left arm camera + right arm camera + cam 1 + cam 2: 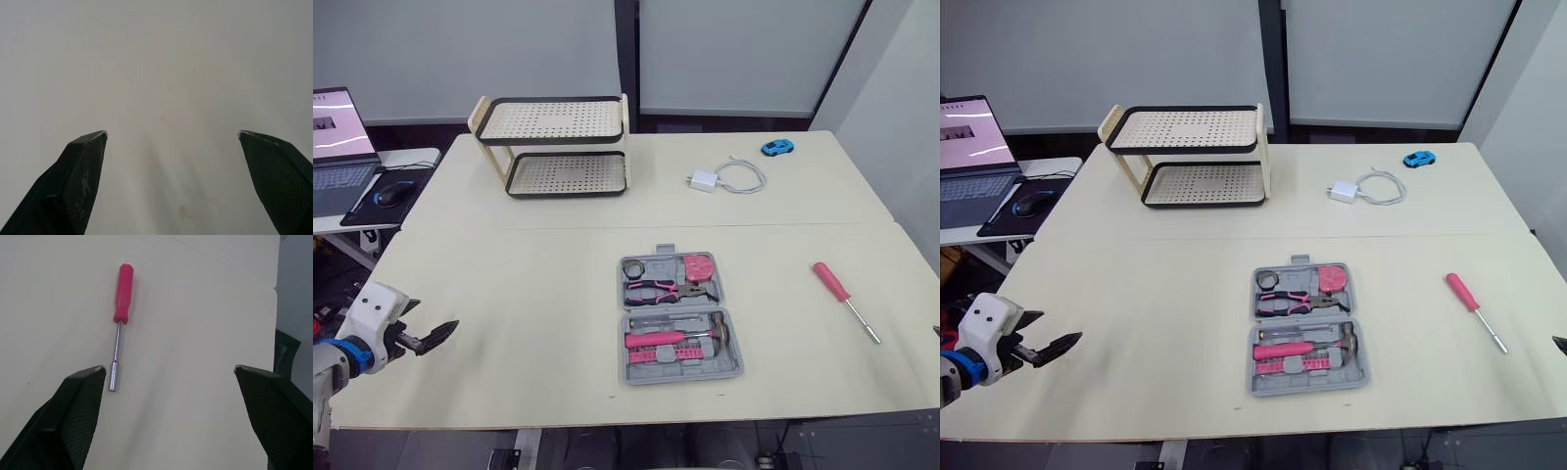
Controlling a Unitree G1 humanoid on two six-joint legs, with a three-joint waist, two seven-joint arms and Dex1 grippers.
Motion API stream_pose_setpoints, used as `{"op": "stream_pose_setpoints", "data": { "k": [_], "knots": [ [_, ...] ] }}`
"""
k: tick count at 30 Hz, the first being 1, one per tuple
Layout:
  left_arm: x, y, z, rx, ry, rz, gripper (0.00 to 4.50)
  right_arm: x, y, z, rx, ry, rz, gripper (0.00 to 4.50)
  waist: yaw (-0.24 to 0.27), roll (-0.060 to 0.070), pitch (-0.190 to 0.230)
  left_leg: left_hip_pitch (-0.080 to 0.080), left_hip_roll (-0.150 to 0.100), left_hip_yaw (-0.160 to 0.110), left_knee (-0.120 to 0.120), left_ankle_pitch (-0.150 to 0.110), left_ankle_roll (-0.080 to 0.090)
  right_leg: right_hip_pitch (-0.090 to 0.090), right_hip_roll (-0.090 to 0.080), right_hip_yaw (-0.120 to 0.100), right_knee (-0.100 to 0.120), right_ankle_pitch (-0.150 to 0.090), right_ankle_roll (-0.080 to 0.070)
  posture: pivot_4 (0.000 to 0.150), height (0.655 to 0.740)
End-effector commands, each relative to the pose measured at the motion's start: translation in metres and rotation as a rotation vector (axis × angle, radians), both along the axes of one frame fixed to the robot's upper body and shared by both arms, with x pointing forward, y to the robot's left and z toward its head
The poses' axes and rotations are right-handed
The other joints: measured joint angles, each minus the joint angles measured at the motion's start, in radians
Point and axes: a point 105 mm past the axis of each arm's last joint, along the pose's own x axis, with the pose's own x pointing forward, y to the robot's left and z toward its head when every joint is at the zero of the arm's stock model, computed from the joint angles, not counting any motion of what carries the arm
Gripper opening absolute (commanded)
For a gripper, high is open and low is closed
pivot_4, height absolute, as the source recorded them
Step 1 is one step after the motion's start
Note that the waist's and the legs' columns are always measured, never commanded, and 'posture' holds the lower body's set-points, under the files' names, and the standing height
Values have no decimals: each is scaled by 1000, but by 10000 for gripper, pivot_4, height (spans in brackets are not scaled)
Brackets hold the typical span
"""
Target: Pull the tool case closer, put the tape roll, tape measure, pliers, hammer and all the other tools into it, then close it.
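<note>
A grey tool case (737, 364) lies open near the table's front middle. Its far half holds a tape roll (633, 267), a pink tape measure (698, 266) and pink-handled pliers (664, 291). The near half holds a hammer (677, 338) and other pink tools. A pink-handled screwdriver (845, 300) lies loose on the table to the right of the case. My right gripper (168, 369) hangs open just short of the screwdriver (120, 323), holding nothing. Over the table's front left edge, my left gripper (435, 336) is open and empty, far from the case.
A two-tier perforated rack (558, 147) stands at the back left. A white charger with its cable (724, 178) and a blue toy car (777, 147) lie at the back right. A laptop (337, 147) and mouse (393, 191) sit on a side table on the left.
</note>
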Motion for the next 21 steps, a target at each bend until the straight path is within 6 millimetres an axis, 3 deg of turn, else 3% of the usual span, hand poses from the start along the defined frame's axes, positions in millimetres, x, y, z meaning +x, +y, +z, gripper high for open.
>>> {"op": "stream_pose_setpoints", "data": {
  "k": [1, 5, 8, 15, 19, 21],
  "knots": [
    [5, -6, 12, 40, -45, -27, 44835, 9, 7, 16, -55, -24, 40, 45000, 0, 0, 0, 0, 0, 0, 0, 0, 0, 0, 0, 0, 0, 0, 0, 1500, 7400],
    [12, -17, 20, 46, -91, -54, 44835, 15, 15, 22, -54, -32, 49, 45000, 0, 0, 0, 1, 1, 0, 0, 0, 0, 1, 0, 0, 0, 0, 0, 1500, 7400],
    [22, -42, 31, 12, -118, -136, 44835, 21, 24, 26, -46, -42, 50, 45000, 1, 0, 0, 1, 2, 0, 0, 0, 0, 1, -1, 0, 0, 0, 0, 1500, 7400],
    [39, -187, 96, -227, -191, -654, 44835, 33, 55, 21, 13, -15, 102, 45000, 12, 0, 0, -2, 1, -1, 1, 0, 0, 1, -2, -1, 0, 0, 0, 1500, 7400],
    [27, -264, 128, -281, -237, -957, 44835, 42, 72, 13, 43, 7, 146, 45000, 8, 0, 0, -1, -1, 0, 2, 0, 0, 1, -2, -1, 0, 0, 0, 1500, 7400],
    [19, -286, 135, -276, -239, -1061, 44835, 46, 75, 11, 58, 13, 145, 45000, 0, 0, 0, -2, -2, 0, 2, 0, 0, 1, -1, -1, 0, 0, 0, 1500, 7400]
  ]
}}
